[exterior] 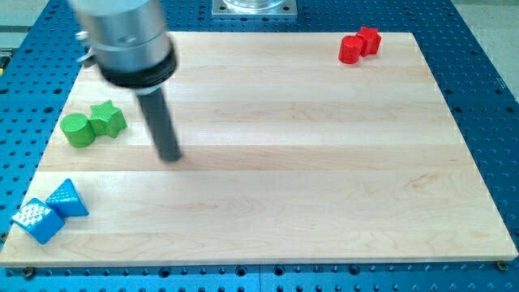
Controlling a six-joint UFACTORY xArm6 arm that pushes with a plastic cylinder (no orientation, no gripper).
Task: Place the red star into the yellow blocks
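Two red blocks touch each other at the view's top right: one looks like the red star, the other is a rounder red block; their shapes are hard to make out. No yellow blocks show anywhere in the view. My tip rests on the wooden board at the view's left, far from the red blocks. It stands just right of and below the green blocks, apart from them.
A green cylinder and a green star touch each other at the left. A blue cube and a blue triangular block sit at the bottom left corner. The board lies on a blue perforated table.
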